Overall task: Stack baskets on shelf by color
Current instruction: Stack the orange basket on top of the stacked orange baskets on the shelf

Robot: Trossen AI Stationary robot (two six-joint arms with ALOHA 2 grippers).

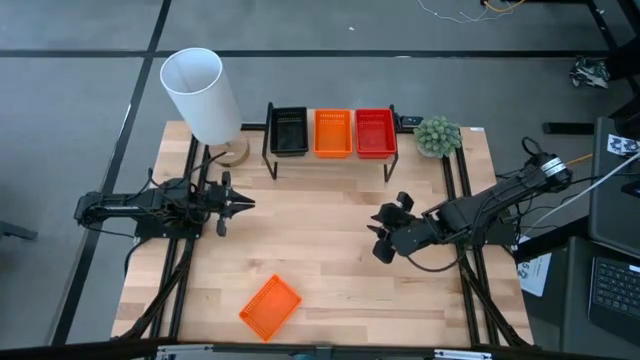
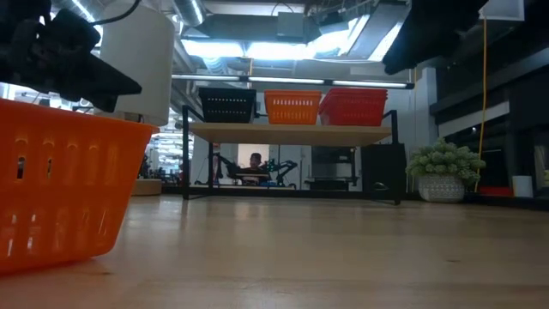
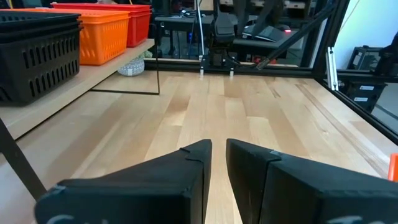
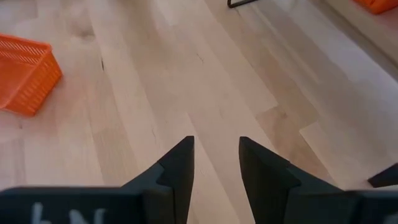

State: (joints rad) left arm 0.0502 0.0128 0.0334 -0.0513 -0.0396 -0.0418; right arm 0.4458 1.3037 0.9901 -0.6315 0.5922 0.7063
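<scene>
Worktop (image 1: 330, 250): pale wood planks, smooth, satin sheen. Orange basket (image 1: 270, 306) at 6 o'clock: perforated plastic. Shelf (image 2: 292, 133): light wood top, thin black metal legs.

Black basket (image 1: 289, 131), orange basket (image 1: 333, 133) and red basket (image 1: 375, 133), all mesh-patterned; a loose orange basket (image 1: 270, 306); pale wood-grain table (image 1: 330, 230).
</scene>
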